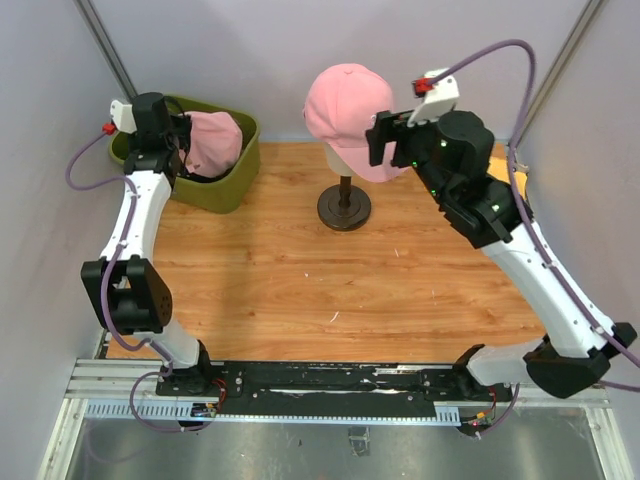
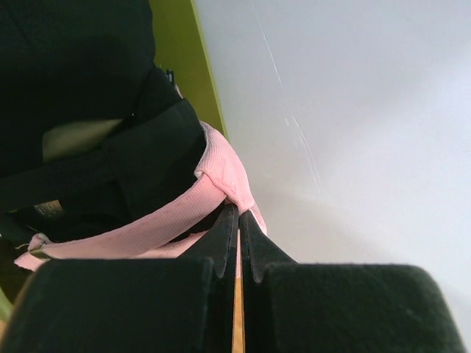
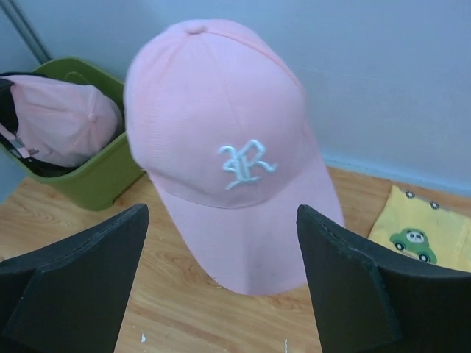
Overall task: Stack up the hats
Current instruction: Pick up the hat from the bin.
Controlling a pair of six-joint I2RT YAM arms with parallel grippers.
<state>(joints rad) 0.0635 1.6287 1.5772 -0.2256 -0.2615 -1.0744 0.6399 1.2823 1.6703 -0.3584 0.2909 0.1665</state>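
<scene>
— On the counter [image 1: 300, 300], what's biggest?

— The olive-green bin [image 1: 228, 188], back at ten o'clock against the wall. I'd say it sits there so the left arm can reach in without crossing the middle. Next comes the mannequin head [image 1: 346, 160] on its dark stand [image 1: 344, 207], upright at twelve o'clock. It looks like the form the stack is built on.

— And the hats?

— The first pink cap [image 1: 340, 100], with a white logo [image 3: 246, 163], is on the head, crown up, its brim pointing toward four o'clock at the right arm. The second pink cap [image 1: 212, 140] is in the bin, lying over dark fabric [image 2: 73, 88] that may be more caps; I can't tell how many.

— What are the arms doing?

— The left fingers [image 2: 224, 239] are pressed fully together on the second pink cap's edge band. They pinch a thin fold, likely because the rim gives a firm hold for lifting the cap clear of the bin. The right fingers [image 3: 88, 272] stand wide apart with nothing between them, facing the first pink cap's brim and just short of it. I'd guess they are placed to steady that cap when the next one arrives.

— Anything smaller?

— A yellow cloth [image 3: 416, 235] with a green car print lies flat toward two o'clock by the back wall, apart from the hats.
</scene>
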